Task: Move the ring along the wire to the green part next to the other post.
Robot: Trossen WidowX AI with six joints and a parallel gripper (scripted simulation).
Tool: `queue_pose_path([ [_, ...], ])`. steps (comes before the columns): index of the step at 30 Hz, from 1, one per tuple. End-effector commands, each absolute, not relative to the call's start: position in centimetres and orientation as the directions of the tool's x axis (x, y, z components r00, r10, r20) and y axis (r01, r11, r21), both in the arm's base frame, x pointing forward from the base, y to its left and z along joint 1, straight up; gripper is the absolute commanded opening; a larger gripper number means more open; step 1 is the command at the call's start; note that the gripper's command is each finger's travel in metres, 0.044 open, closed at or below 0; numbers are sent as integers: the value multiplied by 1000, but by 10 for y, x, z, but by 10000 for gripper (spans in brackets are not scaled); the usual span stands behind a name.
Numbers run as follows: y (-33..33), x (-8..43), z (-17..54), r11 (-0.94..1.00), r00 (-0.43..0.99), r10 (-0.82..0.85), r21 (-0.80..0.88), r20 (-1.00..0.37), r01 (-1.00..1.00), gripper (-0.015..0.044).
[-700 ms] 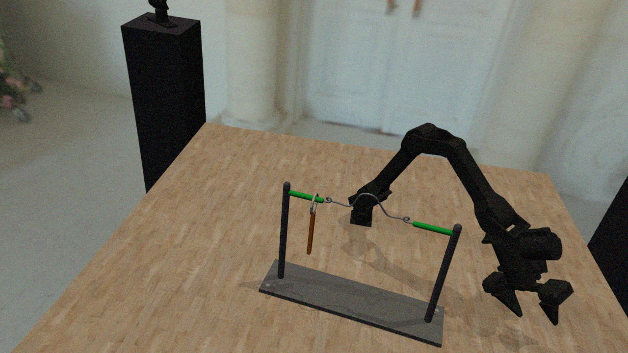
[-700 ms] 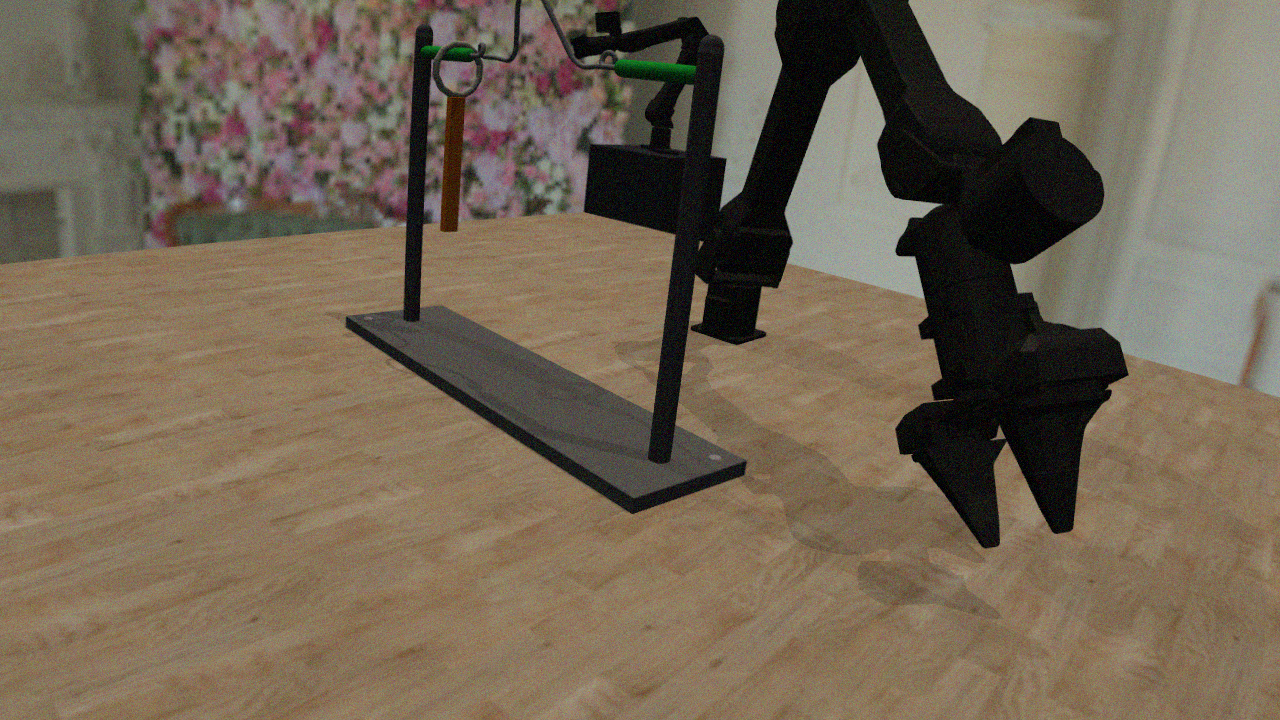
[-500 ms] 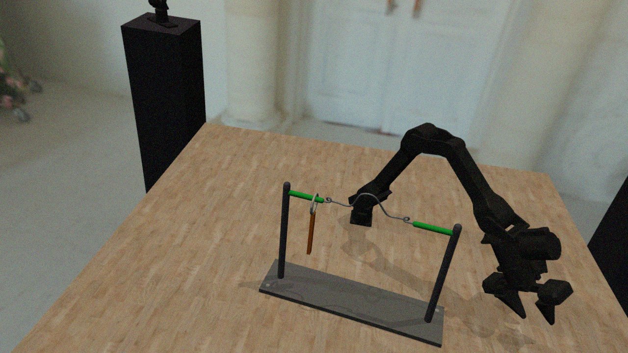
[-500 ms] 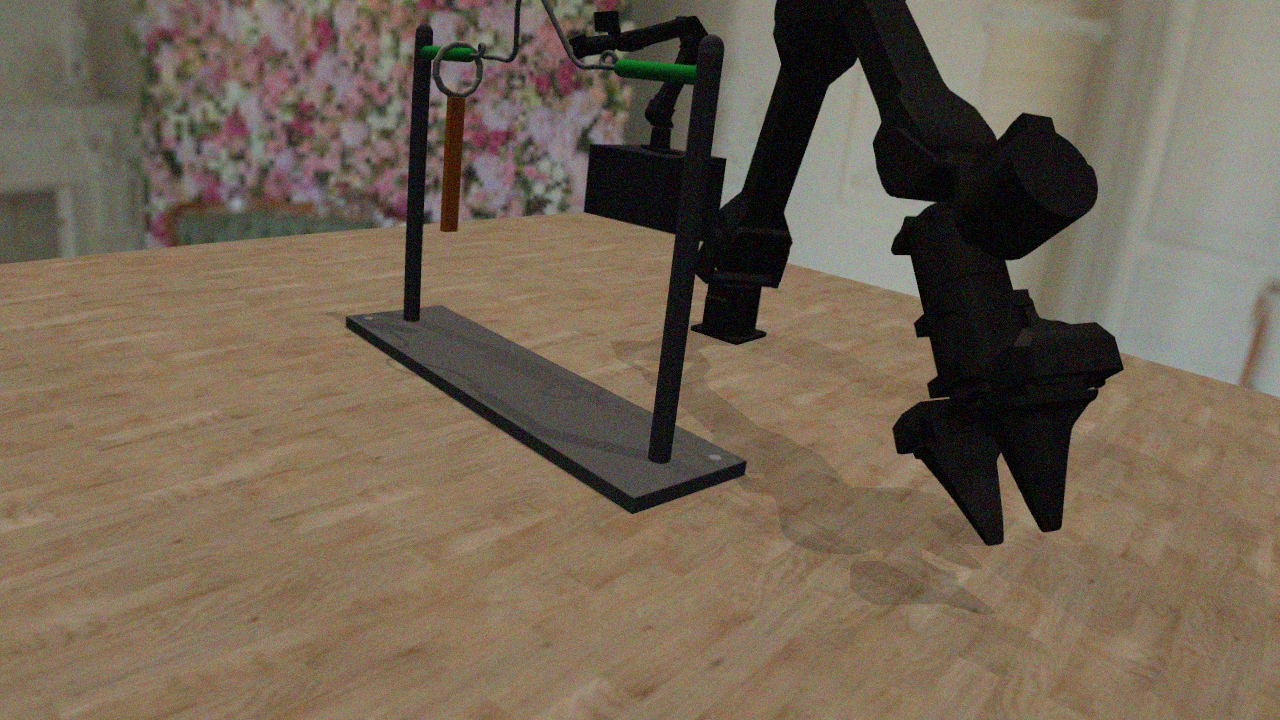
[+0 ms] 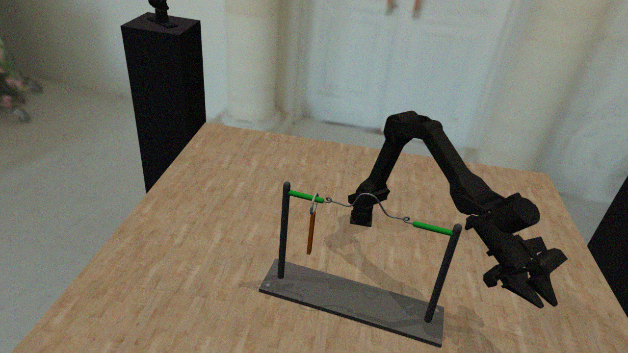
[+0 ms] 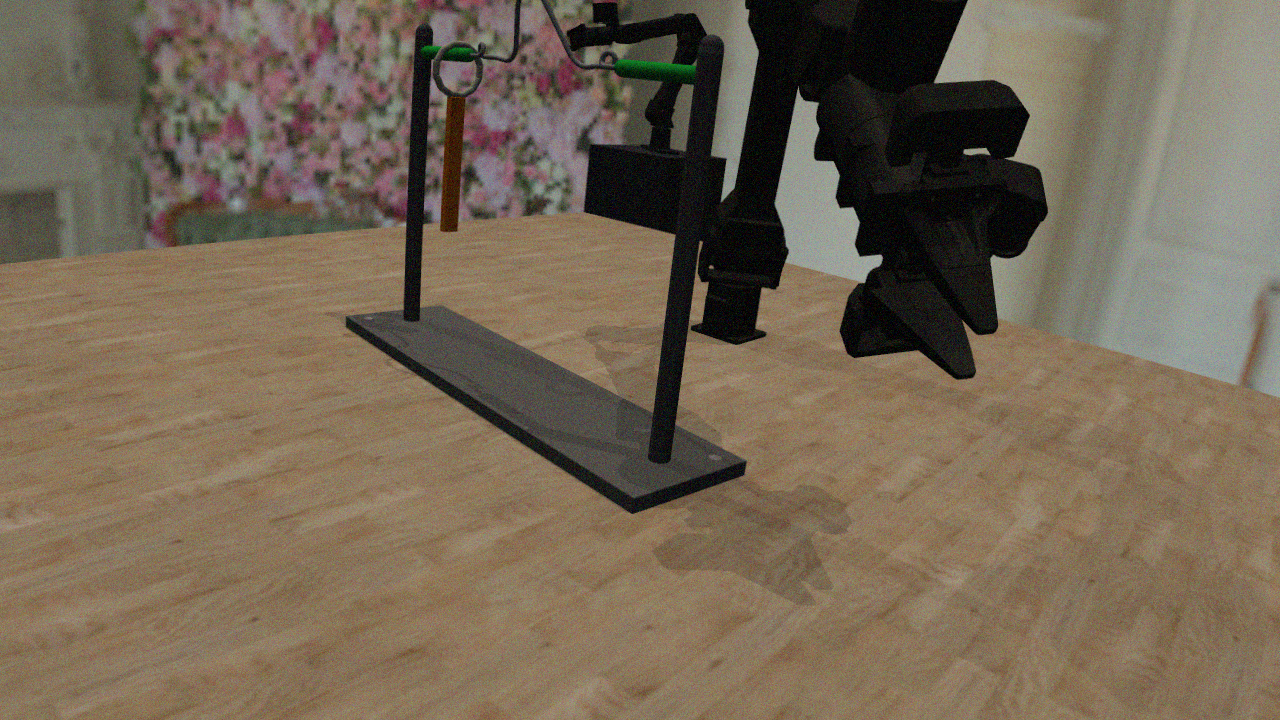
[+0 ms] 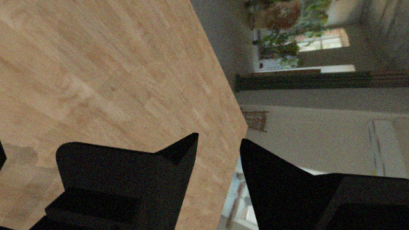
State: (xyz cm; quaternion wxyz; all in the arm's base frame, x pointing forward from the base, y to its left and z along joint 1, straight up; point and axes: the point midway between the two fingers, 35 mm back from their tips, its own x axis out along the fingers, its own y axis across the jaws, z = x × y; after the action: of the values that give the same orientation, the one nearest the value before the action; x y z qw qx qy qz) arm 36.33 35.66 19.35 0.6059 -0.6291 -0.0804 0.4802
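Note:
The ring (image 5: 312, 212) (image 6: 435, 71) hangs around the green part (image 5: 300, 195) (image 6: 458, 53) next to the left post (image 5: 283, 232) (image 6: 416, 179), near its inner end. Its orange handle (image 5: 310, 233) (image 6: 452, 165) points straight down. The thin grey wire (image 5: 365, 193) (image 6: 516, 26) bends upward between the green ends. The other green part (image 5: 432, 228) (image 6: 655, 69) is bare, beside the right post (image 5: 442, 276) (image 6: 684, 259). My gripper (image 5: 548, 305) (image 6: 976, 353) (image 7: 219, 141) is partly open and empty, above the table right of the right post, far from the handle.
The posts stand on a grey base plate (image 5: 351, 302) (image 6: 537, 394) on the wooden table (image 5: 197, 210) (image 6: 268, 537) (image 7: 112, 80). The arm's base (image 5: 361, 217) (image 6: 733, 313) is behind the wire. A black pedestal (image 5: 164, 88) stands beyond the table's left edge.

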Motion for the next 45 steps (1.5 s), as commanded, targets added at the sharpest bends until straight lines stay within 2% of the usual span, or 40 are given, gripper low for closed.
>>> queue_pose_path([
  [1,337,374,230,-180,575,707,-891,-411,-416,160],
  [13,271,392,329,4,693,709,-982,-132,-190,160],
  [19,236,410,364,64,751,660,-994,-25,-89,160],
  [32,88,465,377,61,925,379,-998,22,-1,160],
  [45,-79,452,371,118,998,50,-993,32,26,160],
])
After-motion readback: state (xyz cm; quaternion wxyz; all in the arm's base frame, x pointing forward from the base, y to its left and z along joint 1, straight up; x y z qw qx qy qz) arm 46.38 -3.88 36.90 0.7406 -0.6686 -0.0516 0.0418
